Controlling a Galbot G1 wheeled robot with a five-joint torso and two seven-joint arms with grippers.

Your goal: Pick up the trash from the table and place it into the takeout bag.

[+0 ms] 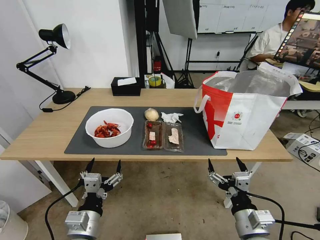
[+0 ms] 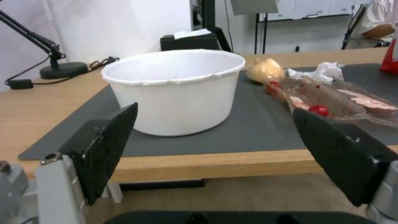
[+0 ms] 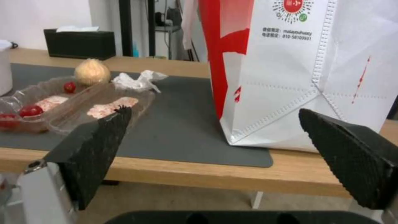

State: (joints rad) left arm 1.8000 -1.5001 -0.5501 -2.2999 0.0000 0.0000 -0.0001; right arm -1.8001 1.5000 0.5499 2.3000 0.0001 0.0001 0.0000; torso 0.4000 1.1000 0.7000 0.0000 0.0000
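2 spread-fingered grippers, left (image 1: 103,164) and right (image 1: 227,163), hang empty before round bowl (image 1: 109,127), crinkly clamshell tray (image 1: 163,135), foil-lined bag (image 1: 245,110).

table (image 1: 43,133): light wood, matt | mat (image 1: 196,133): dark grey, smooth matt | bowl (image 1: 109,127): white plastic, smooth | clamshell tray (image 1: 163,135): clear glossy plastic | tissue (image 1: 171,117): crumpled white paper | takeout bag (image 1: 243,116): woven-look cloth, silver foil lining | left gripper (image 1: 104,166) pads (image 2: 110,149): black, rough-textured

Wooden table (image 1: 40,136), grey mat (image 1: 196,138), lamp (image 1: 50,63)
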